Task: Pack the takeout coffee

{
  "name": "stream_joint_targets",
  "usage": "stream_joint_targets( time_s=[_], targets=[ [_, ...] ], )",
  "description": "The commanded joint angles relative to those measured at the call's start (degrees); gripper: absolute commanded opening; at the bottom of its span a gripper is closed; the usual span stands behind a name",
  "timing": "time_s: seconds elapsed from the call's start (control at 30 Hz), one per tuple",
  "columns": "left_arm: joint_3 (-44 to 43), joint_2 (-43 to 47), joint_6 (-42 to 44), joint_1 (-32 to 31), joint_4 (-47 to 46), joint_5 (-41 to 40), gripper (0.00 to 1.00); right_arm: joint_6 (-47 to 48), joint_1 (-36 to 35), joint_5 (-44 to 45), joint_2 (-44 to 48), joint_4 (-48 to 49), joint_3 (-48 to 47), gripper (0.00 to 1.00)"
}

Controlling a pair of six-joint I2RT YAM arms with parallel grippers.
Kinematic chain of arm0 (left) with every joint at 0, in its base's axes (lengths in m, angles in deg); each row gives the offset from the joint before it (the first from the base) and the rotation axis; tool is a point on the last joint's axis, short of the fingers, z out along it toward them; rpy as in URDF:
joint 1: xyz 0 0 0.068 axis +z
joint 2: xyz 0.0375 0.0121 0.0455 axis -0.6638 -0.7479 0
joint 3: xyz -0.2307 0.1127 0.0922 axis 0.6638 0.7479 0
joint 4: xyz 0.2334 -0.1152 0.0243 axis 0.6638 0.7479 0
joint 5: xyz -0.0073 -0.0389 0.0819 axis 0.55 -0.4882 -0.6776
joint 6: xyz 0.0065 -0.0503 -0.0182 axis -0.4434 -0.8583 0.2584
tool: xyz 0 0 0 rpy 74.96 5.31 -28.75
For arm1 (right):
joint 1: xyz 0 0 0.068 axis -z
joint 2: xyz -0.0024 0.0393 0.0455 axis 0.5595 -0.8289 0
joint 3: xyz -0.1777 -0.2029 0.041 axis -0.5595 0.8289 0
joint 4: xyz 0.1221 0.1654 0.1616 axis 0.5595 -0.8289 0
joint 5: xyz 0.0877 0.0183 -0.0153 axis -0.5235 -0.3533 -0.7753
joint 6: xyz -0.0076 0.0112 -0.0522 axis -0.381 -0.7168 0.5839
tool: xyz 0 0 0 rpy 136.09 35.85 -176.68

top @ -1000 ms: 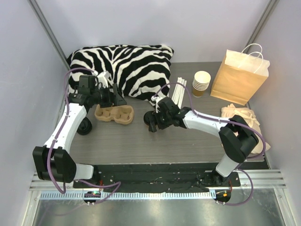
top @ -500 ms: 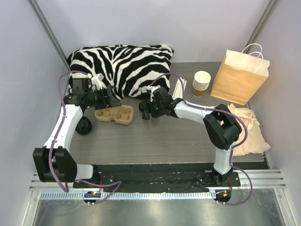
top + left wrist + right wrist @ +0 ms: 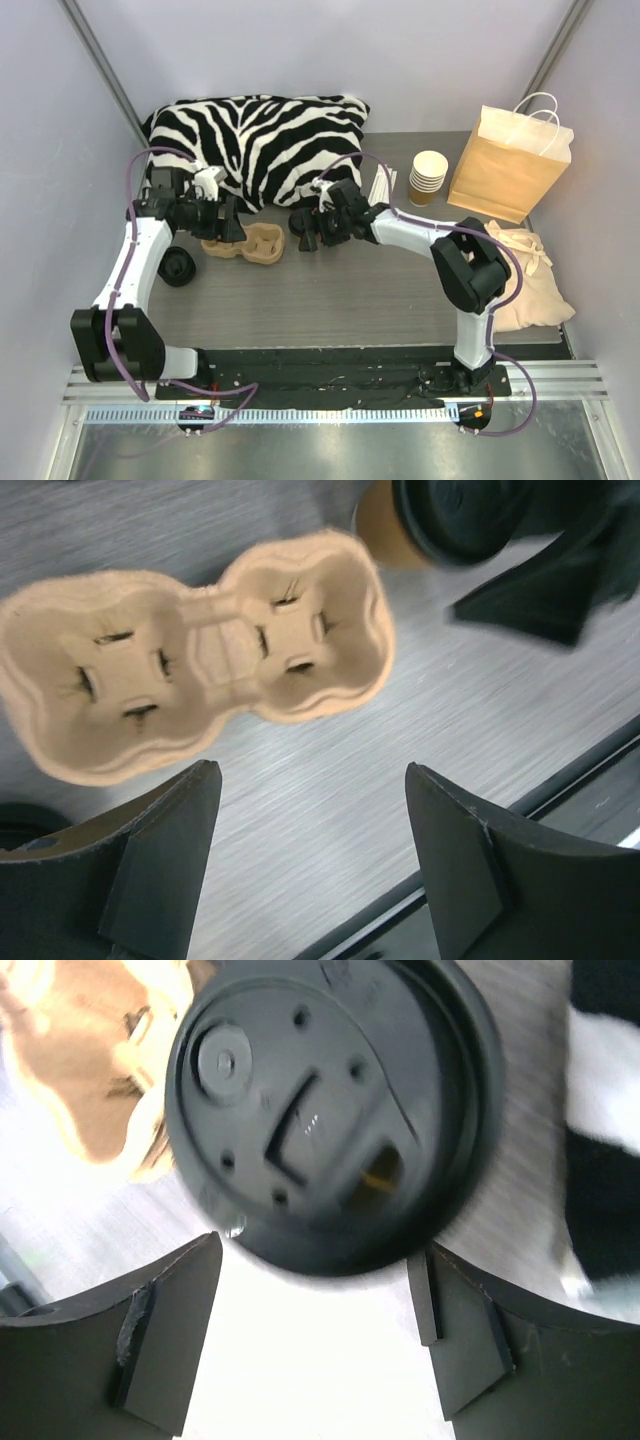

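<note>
The takeout coffee (image 3: 378, 530) sits just beside the right end of the cup carrier (image 3: 200, 650), seemingly upright, long axis vertical, its lid (image 3: 330, 1110) facing up into my right wrist camera; my right claw (image 3: 315, 1250) stands wide at the lid's near rim, though I cannot tell if it pinches; left claw (image 3: 312, 775) released, empty, above the carrier; grey streaked table (image 3: 330, 810); zebra pillow (image 3: 270, 140) behind; pale lilac walls (image 3: 400, 50).

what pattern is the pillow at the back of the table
The pillow has black-and-white zebra stripes, which show best in the top external view.
</note>
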Motion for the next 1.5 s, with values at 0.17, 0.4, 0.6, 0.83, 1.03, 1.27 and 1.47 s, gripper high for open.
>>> stream_joint_targets(
  time_s=[0.17, 0.4, 0.6, 0.83, 1.03, 1.27, 1.47],
  targets=[
    [-12.2, -10.7, 33.4, -1.1, 16.0, 0.4, 0.69, 2.1, 4.8, -13.7, 18.0, -9.2, 3.1, 0.84],
    [-12.1, -12.7, 68.2, -10.5, 24.9, 2.8, 0.62, 4.0, 8.4, -17.7, 20.6, -15.6, 3.8, 0.83],
    [-15.1, -19.5, 70.8, -16.1, 24.0, 0.7, 0.50, 5.3, 10.9, -16.5, 22.2, -16.5, 3.7, 0.83],
    [-12.7, -21.6, 71.6, -18.1, 18.3, -1.3, 0.44, 5.8, 11.9, -16.6, 22.6, -17.4, 3.4, 0.84],
    [-12.0, -23.5, 72.6, -18.2, 18.2, -2.7, 0.40, 5.9, 12.3, -16.8, 22.5, -17.6, 3.7, 0.83],
    [-11.5, -24.1, 73.0, -18.2, 18.2, -3.3, 0.37, 5.3, 12.8, -17.0, 22.1, -17.5, 4.0, 0.84],
    [-11.2, -23.6, 73.0, -18.2, 18.6, -3.0, 0.20, 5.3, 12.9, -16.9, 21.8, -17.6, 3.7, 0.84]
  ],
)
